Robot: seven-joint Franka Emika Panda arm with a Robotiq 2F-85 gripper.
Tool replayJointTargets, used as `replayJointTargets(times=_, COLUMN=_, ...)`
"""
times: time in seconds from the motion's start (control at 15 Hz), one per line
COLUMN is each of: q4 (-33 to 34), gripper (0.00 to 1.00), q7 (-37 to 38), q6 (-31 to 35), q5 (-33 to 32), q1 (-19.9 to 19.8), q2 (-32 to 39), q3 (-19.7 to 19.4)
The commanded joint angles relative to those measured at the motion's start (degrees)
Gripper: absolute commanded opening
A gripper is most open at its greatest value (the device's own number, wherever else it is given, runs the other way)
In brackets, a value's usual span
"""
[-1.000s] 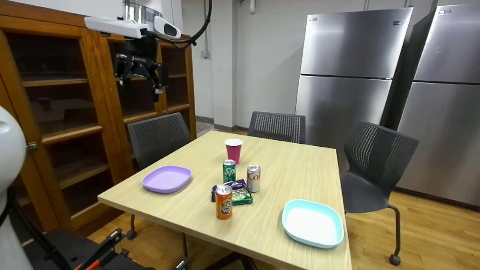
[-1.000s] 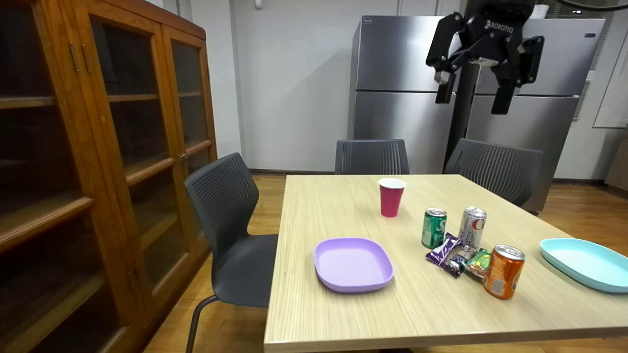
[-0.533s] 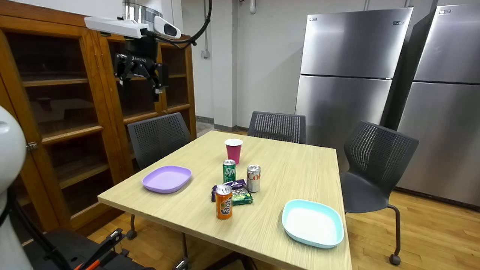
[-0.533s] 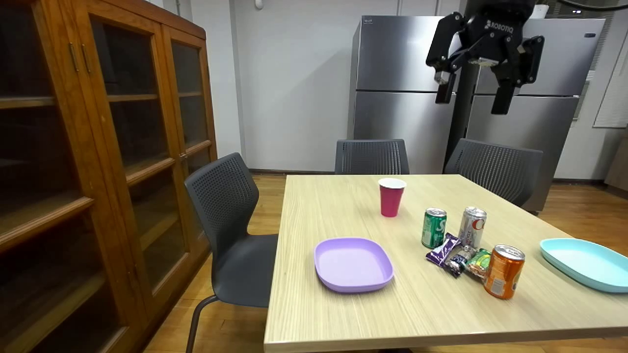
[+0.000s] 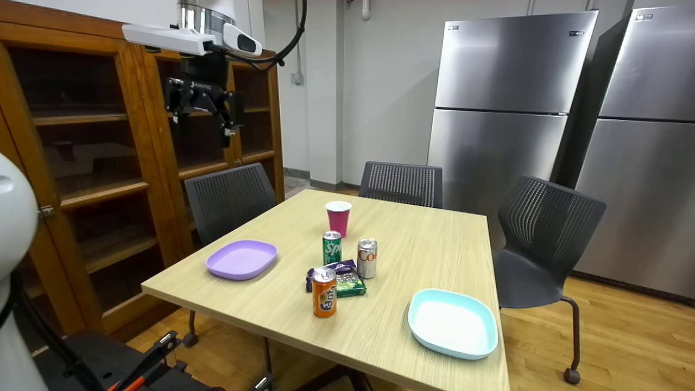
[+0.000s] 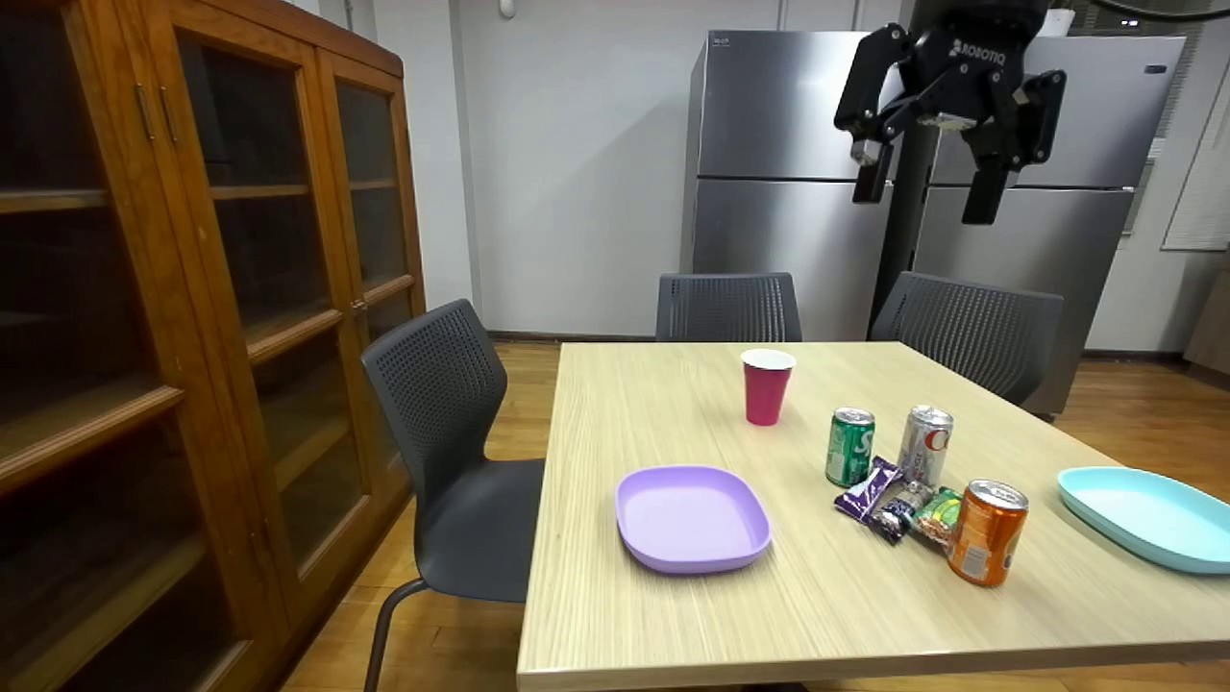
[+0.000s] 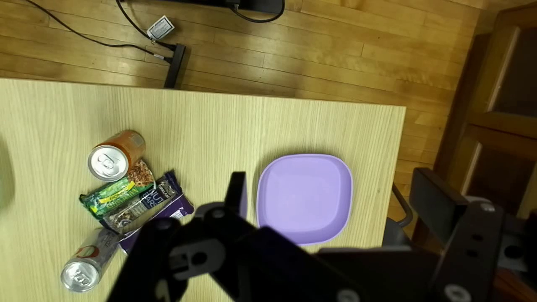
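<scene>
While the purple plate stays put, the end effector hangs unmoved, jaws apart.

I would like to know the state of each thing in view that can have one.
End effector: open, holding nothing
Orange can: upright
Green can: upright
Silver can: upright
Pink cup: upright, contents hidden
Three snack bars: wrapped, lying on the table
Purple plate: face up
Light-blue plate: face up
Chairs: upright
Refrigerators: doors shut
Cabinet: doors appear shut

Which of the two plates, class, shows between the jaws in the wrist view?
The purple plate; the turquoise plate lies on the other side of the orange can, not between the jaws.
</scene>
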Motion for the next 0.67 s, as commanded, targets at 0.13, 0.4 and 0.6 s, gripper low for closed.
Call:
replayJointTargets(times=0.13, q4=0.10, gripper=1.00, q7=-0.21, q6=-0.15, q5=0.26, q1=-0.80, q2=0.00, q3=0.73)
replayJointTargets(times=0.4, q4=-0.82, gripper=1.00, q7=1.84, q6=1.64, q5=-1.37, q1=-1.44, q2=-0.37, q3=1.37)
replayJointTargets(times=0.6, q4=-2.35, gripper=1.00, q7=4.47, q6=6.09, q5=-3.89, q1=-2.41, q2=-0.35, q3=2.03)
